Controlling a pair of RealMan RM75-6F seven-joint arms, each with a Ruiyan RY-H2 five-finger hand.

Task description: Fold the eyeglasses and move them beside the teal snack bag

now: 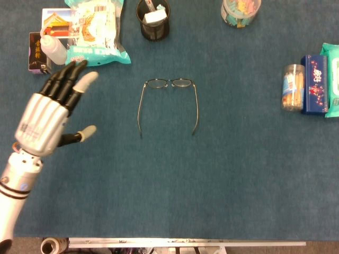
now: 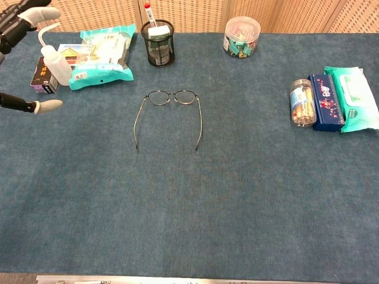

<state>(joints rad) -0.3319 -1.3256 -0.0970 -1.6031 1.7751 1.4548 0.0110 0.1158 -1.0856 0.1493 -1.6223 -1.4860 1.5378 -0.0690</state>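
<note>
Eyeglasses: the thin dark wire-rimmed eyeglasses point(image 1: 169, 100) lie in the upper middle of the frame on the blue carpeted tabletop point(image 1: 212, 180), lenses toward the top edge, both temples unfolded and pointing down the frame; nothing touches them.
Snack bag: the teal and white plastic snack bag point(image 1: 95, 32) lies flat at the upper left, well apart from the eyeglasses.
Left hand: the silver and black left hand point(image 1: 50, 114) reaches in from the lower left of the head view, back of the hand facing the camera; it is left of the eyeglasses and just below the snack bag.
Fingers: the fingers point(image 1: 66, 84) are stretched out and spread, thumb held out to the side, holding nothing. In the chest view only fingertips show at the left edge.
Right hand: neither view shows it.
Upper left: a white squeeze bottle point(image 1: 52, 48) and a small dark box point(image 1: 37, 53) sit beside the bag.
Top edge: a black mesh pen cup point(image 1: 153, 18) and a clear round tub point(image 1: 241, 11).
Right edge: a clear jar of biscuit sticks point(image 1: 292, 87), a dark blue box point(image 1: 314, 84) and a green wipes pack point(image 1: 332, 79) sit side by side.
</note>
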